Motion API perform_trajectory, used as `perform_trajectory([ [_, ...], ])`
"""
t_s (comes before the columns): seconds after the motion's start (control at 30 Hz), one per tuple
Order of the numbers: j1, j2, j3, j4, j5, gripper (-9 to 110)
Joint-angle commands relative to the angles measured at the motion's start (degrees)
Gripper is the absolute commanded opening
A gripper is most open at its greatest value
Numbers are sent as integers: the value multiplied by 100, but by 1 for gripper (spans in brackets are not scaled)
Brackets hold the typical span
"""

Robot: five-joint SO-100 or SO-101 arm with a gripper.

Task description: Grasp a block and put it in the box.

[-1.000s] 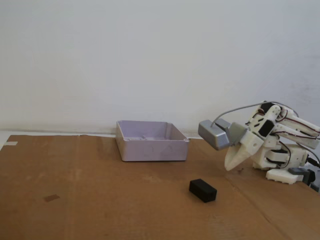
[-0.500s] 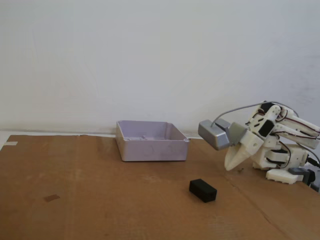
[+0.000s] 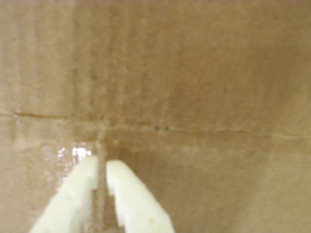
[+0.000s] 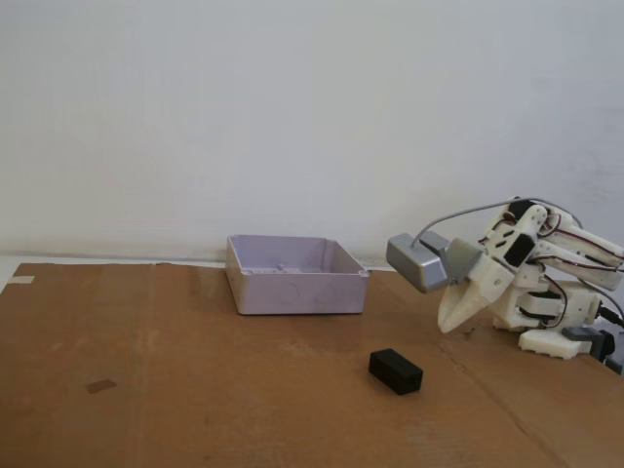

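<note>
The small matte black rectangular block (image 4: pixel 395 371) lies flat on the brown cardboard sheet (image 4: pixel 195 390) that covers the table, toward the right of the fixed view and nearer the camera than everything else. The white two-finger gripper (image 4: pixel 449 323) points steeply down at the cardboard, up and to the right of the block in that view, and stands clearly apart from it; nothing touches the block. The white fingers (image 3: pixel 133 199) are drawn narrow, with only a thin slit between their tips and nothing held between them. In the wrist view they enter from the bottom edge, left of centre, their tips close above bare cardboard just short of a crease line that runs across the sheet; the block is not seen there.

The shallow square pale grey-lilac plastic box (image 4: pixel 295 275) stands at the far side of the cardboard near the white wall, left of the gripper and behind the block, well apart from both. What shows of its inside is bare.

A shiny grey metallic camera housing (image 4: pixel 419 261) with a grey cable sits on the arm just above the fingers. The white printed arm (image 4: pixel 546 283) is folded low at the right edge of the fixed view.
</note>
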Motion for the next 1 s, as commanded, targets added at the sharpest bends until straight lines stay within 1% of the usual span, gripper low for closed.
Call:
perform_trajectory([
  [0.0,26,220,193,976,18,0],
  [0.23,9,70,-88,185,18,0],
  [0.6,-9,-1301,-853,-1230,-53,0],
  [0.97,-290,-2681,-2039,-2039,-53,0],
])
